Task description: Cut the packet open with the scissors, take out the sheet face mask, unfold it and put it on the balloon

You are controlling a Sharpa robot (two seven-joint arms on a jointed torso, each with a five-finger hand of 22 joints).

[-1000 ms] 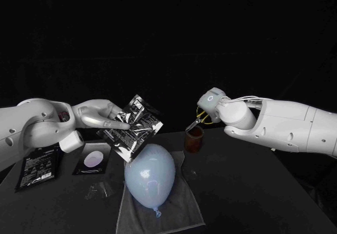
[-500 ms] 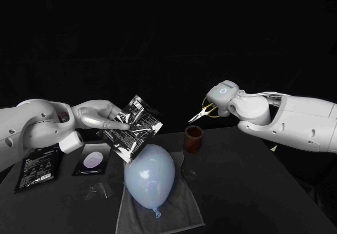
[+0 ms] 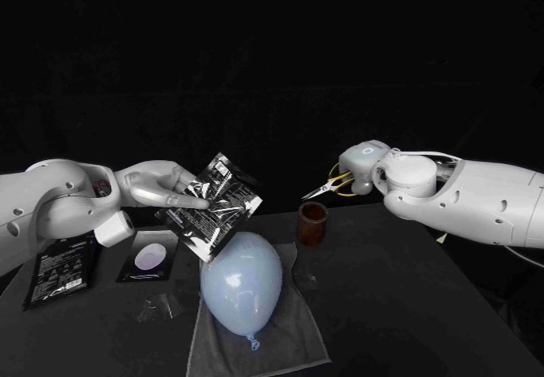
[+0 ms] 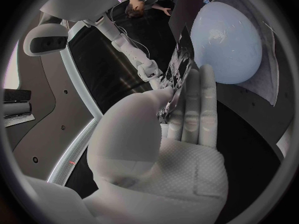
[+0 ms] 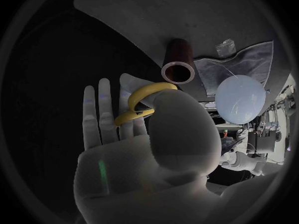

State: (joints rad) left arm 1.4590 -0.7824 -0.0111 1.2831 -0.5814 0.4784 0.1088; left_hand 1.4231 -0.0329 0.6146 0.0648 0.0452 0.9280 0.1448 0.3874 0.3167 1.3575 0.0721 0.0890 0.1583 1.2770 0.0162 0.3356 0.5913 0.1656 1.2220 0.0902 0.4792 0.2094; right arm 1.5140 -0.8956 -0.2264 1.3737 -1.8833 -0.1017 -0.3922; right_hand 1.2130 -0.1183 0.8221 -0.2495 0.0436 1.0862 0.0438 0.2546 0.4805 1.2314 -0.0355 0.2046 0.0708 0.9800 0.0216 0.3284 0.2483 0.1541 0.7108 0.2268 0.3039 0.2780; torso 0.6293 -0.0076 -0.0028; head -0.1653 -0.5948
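- Clamped in left hand's fingers, raised at left: packet, close over balloon lying on grey cloth.
- Gripped in right hand's closed fingers, at right above brown cup: yellow-handled scissors.

We read the packet as glossy black with silver-white lines and lettering. The balloon is an even pale blue, and the cloth beneath it a soft mid grey. The scissors have yellow handle loops and silvery blades. The cup is a dark reddish brown. On the black table we make out a second black packet with small white print, and a black card bearing a pale lilac oval — a clear wrapper glints whitish nearby. The left hand and the right hand are silver-grey, on the white left arm and the white right arm.
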